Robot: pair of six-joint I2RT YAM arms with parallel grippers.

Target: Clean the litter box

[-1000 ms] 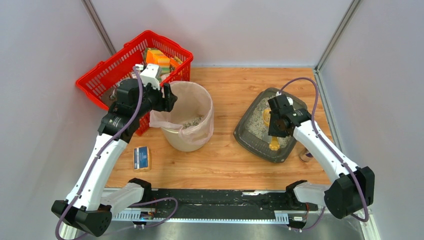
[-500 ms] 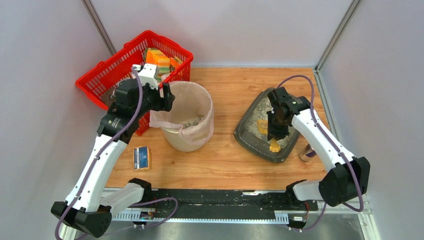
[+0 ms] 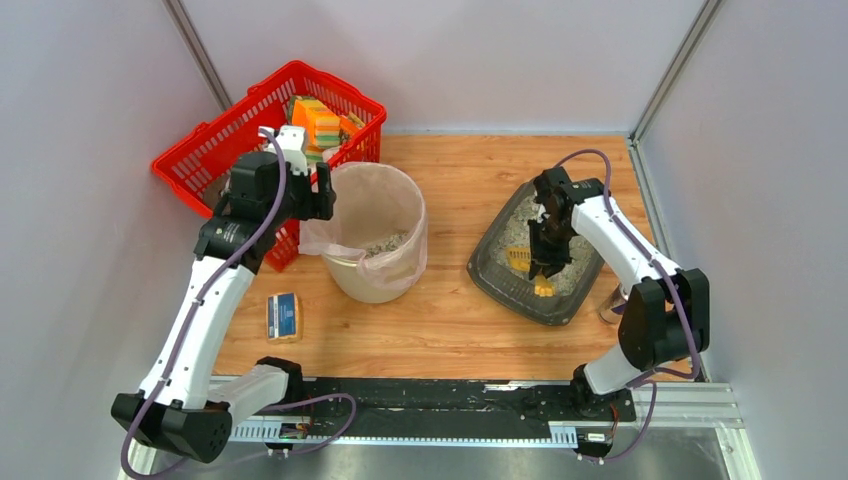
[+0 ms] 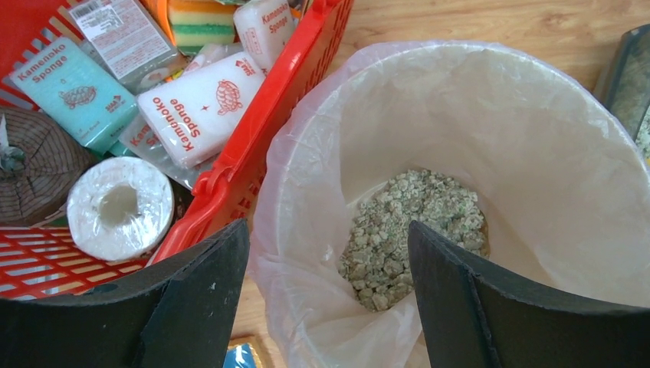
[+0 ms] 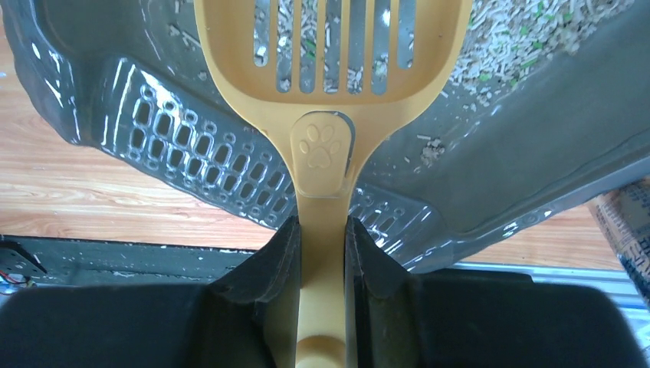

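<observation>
Near surface's right edge, right tool (image 5: 322, 230) pinched yellow scoop (image 5: 329, 115), blade held above litter box (image 5: 536, 153) to sift; left tool (image 4: 328, 238) spread over bin (image 4: 475, 115).

The wooden worktop (image 3: 460, 170) carries a red mesh basket (image 3: 200, 160) at its far left corner, with a round beige bin (image 3: 375, 285) just beside it. A dark grey litter box (image 3: 500, 285) sits well apart on the right, and a small blue packet (image 3: 283, 316) lies near the left front.

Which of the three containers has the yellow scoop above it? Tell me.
The litter box, the dark grey tray on the right; the scoop is held above it. The bin and red basket have none.
</observation>
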